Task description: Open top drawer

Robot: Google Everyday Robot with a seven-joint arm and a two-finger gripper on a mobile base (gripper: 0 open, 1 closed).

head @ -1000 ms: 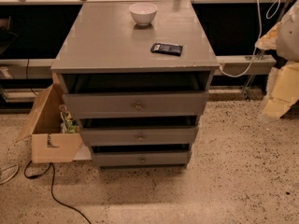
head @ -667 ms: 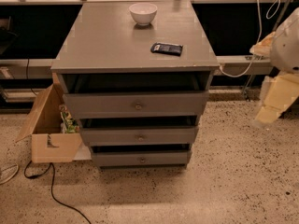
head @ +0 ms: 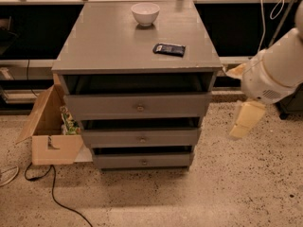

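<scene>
No change at the top drawer (head: 104,106): centre of view, just under the tabletop (head: 109,41), knob (head: 140,108) untouched. Movement only at 3 o'clock, with the gripper (head: 247,119) now lower and nearer the drawer's right end, yet well apart from the knob. Reads as approach only, pull not begun. Hangs downward off the bulky white arm (head: 277,65). Open or closed: fully open.
</scene>
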